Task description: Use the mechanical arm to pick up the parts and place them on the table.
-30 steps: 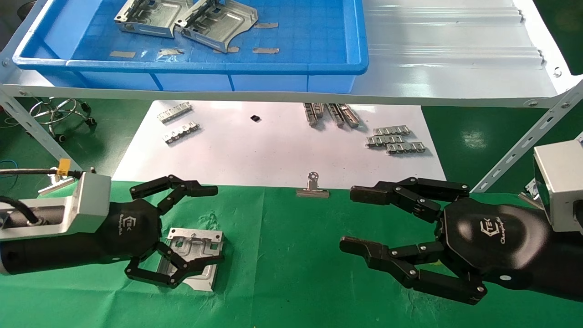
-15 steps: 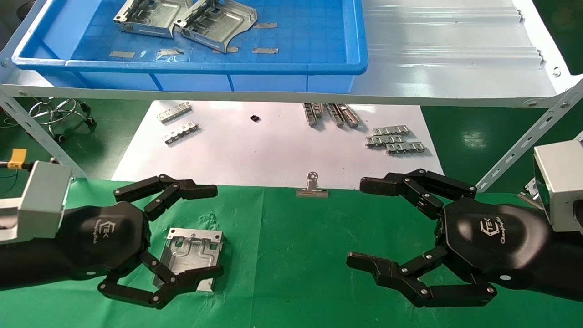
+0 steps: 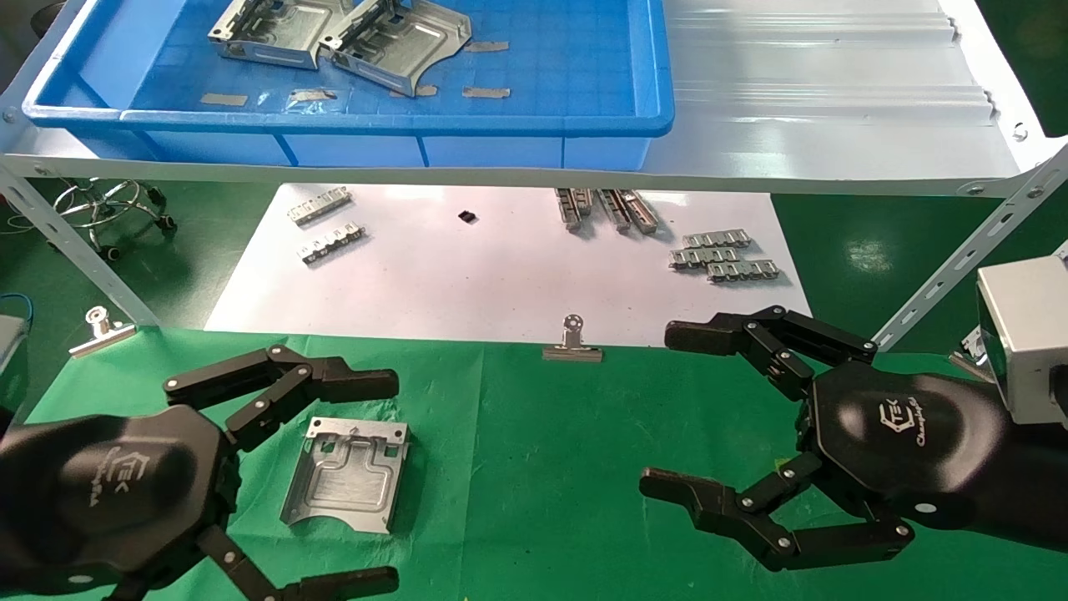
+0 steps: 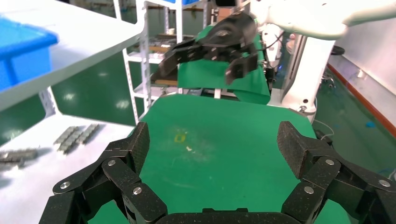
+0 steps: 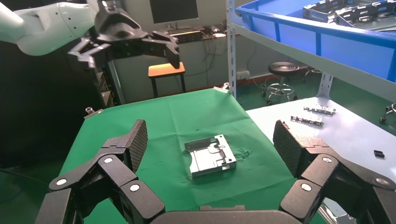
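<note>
One silver bracket (image 3: 346, 476) lies flat on the green table (image 3: 542, 467), arc notch toward me; it also shows in the right wrist view (image 5: 210, 156). My left gripper (image 3: 390, 480) is open and empty. It is raised above the cloth just left of that bracket, with the fingers apart from it. My right gripper (image 3: 659, 409) is open and empty over the right side of the table. Two more brackets (image 3: 275, 29) (image 3: 400, 42) lie in the blue bin (image 3: 350, 121). The left wrist view shows bare cloth between the left fingers (image 4: 135, 144).
The blue bin stands on a silvery metal shelf (image 3: 834, 100) above the table's far side. A white sheet (image 3: 501, 267) beyond the cloth holds small linked strips (image 3: 722, 255). Binder clips (image 3: 572, 344) (image 3: 100, 330) pin the cloth's far edge. Shelf braces slant down at both sides.
My left gripper has drawn back toward me and risen off the bracket, which stays flat on the cloth. My right gripper has shifted slightly to the right and opened wider.
</note>
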`<state>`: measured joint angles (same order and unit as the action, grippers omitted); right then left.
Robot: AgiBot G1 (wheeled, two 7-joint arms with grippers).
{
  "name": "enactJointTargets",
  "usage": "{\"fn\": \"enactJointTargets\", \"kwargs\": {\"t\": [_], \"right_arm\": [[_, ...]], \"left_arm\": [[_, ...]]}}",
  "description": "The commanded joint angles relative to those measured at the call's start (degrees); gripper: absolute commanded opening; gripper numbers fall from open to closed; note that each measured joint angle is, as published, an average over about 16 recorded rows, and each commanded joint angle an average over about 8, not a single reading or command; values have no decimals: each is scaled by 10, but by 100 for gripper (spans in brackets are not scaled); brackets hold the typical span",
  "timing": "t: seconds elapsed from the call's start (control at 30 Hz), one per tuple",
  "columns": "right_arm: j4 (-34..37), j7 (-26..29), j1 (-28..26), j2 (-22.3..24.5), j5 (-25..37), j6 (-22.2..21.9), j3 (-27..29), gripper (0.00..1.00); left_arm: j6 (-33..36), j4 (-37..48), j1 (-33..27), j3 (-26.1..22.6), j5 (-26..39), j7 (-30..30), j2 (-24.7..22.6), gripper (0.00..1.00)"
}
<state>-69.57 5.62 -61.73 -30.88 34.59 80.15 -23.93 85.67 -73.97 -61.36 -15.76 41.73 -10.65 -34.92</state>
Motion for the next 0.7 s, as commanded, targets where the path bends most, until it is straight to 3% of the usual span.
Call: {"fn": "enactJointTargets", "kwargs": {"t": [0.03, 0.7], "right_arm": [[0, 0, 0, 0, 0, 0, 0, 100], [0, 0, 0, 0, 0, 0, 0, 100]], "left_arm": [[-1, -18, 9, 11, -3, -14, 5, 100], [-1, -2, 1, 1, -1, -4, 1, 100]]}}
